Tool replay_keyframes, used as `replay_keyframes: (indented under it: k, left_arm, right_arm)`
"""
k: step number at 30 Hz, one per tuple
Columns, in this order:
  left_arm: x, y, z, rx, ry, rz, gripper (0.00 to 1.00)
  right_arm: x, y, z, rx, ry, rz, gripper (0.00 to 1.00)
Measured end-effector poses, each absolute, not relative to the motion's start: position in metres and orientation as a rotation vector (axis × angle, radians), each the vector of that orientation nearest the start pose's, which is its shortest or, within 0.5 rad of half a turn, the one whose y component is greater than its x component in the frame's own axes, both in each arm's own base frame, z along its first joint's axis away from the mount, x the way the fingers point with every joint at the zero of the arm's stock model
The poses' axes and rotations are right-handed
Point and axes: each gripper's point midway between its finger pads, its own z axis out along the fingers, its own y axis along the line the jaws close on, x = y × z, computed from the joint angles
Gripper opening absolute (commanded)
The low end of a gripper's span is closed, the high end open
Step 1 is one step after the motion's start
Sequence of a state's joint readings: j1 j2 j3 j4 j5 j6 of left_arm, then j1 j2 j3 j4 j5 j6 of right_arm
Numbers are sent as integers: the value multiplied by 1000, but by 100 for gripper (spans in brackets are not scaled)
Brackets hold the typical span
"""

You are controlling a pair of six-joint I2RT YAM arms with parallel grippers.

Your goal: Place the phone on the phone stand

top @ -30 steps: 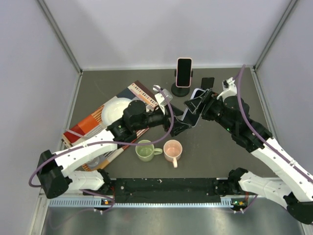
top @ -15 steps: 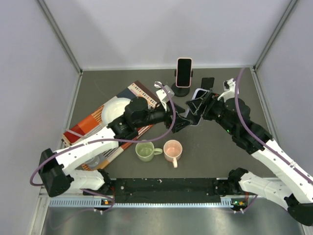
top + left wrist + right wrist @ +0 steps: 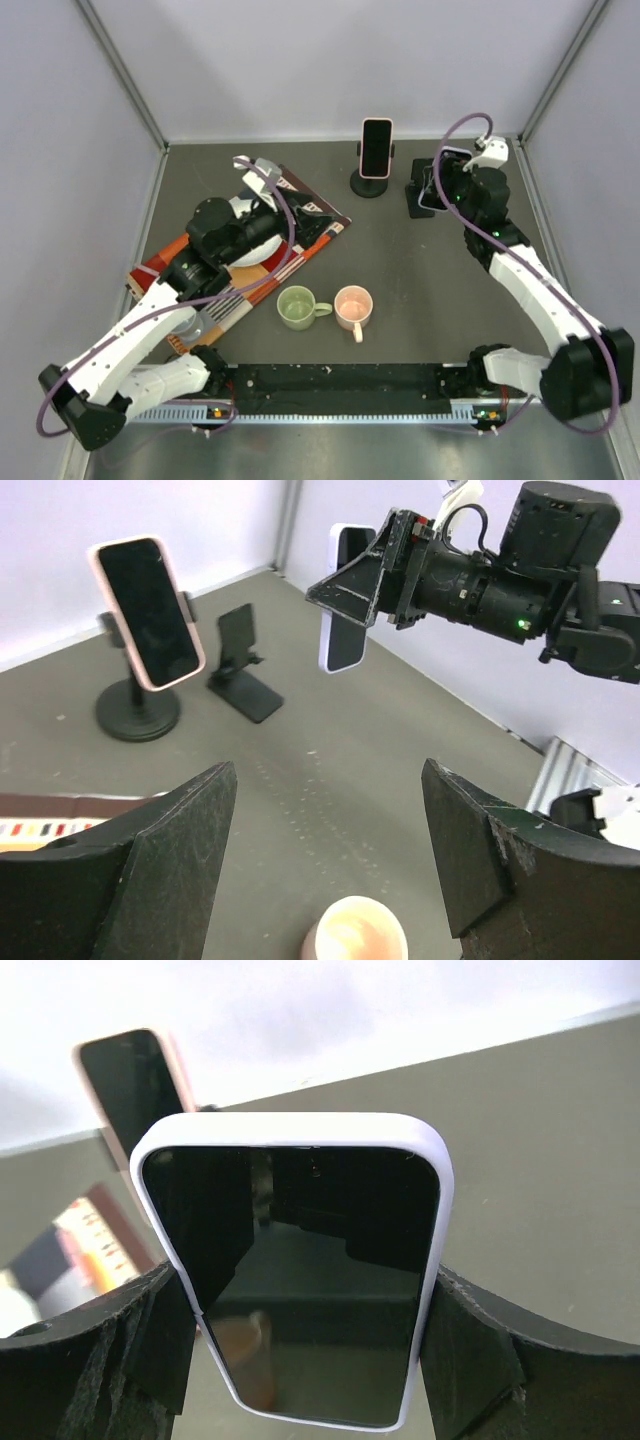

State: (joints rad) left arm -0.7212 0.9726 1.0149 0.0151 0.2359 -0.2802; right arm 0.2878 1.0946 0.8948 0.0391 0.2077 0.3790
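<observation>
Upper right in the overhead view, your right gripper [image 3: 438, 185] clamps the phone [image 3: 341, 645] upright, near the back wall [image 3: 330, 70] and the right wall [image 3: 590, 130]. It is lifted off the table [image 3: 420, 280], apart from the black folding stand [image 3: 245, 670]. Bare table lies open between that stand, the green cup [image 3: 296, 307] and the pink cup [image 3: 353, 305]. The phone shows a white case and a dark glossy screen facing the right wrist camera. Your left gripper [image 3: 328, 810] is spread wide with nothing in it, by the striped mat [image 3: 165, 255]. Half a second ago both grippers met mid-table; the left has since pulled back and the right has carried the phone rearward. The pink phone [image 3: 376, 146] is unmoved.
</observation>
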Motion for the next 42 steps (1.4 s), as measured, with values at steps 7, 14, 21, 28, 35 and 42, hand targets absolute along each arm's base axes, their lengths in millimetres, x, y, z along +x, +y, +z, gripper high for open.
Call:
replay_keyframes:
  k: [7, 14, 21, 28, 35, 42]
  left_arm:
    - [242, -242, 347, 523, 1571, -863, 80]
    - [240, -232, 342, 549, 1573, -798, 80]
    - [241, -224, 343, 546, 1566, -744, 80]
    - [242, -224, 336, 555, 1583, -732, 80]
    - [245, -225, 332, 559, 1594, -726, 80]
    - [247, -226, 329, 558, 1605, -721, 80]
  right_arm:
    - [453, 86, 209, -4, 1789, 129, 0]
    - [502, 96, 192, -98, 1729, 85, 0]
    - [532, 93, 220, -90, 1610, 24, 0]
    - [545, 89, 214, -71, 1588, 25, 0]
    - [554, 75, 192, -32, 1617, 80, 0]
    - [557, 72, 193, -27, 1606, 110, 0]
